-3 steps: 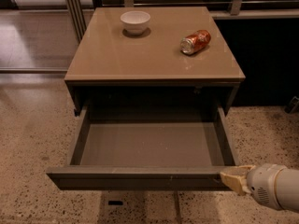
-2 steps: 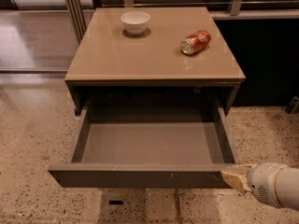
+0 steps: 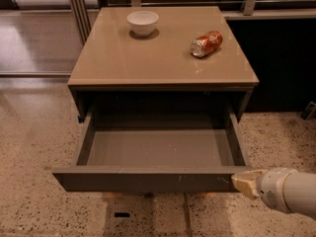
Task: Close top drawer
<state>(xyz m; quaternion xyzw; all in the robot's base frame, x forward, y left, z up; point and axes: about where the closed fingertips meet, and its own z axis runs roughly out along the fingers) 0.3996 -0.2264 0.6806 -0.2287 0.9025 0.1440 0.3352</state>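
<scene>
The top drawer (image 3: 148,179) is pulled far out of a low tan cabinet; its dark grey-brown flat front faces me and its shallow grey inside (image 3: 158,147) holds nothing. Small pale scuffs mark the front right of centre. My gripper (image 3: 245,183) comes in from the lower right on a white arm; its pale tip sits at the right end of the drawer front, touching or nearly touching it.
A white bowl (image 3: 142,22) and an orange can lying on its side (image 3: 207,43) rest on the cabinet top (image 3: 123,58). Speckled stone floor (image 3: 34,132) surrounds the cabinet. A dark wall panel (image 3: 284,58) is to the right, and metal posts (image 3: 79,9) stand behind left.
The gripper tip stays at the drawer front's right end. The drawer is still far out, but has moved in a little.
</scene>
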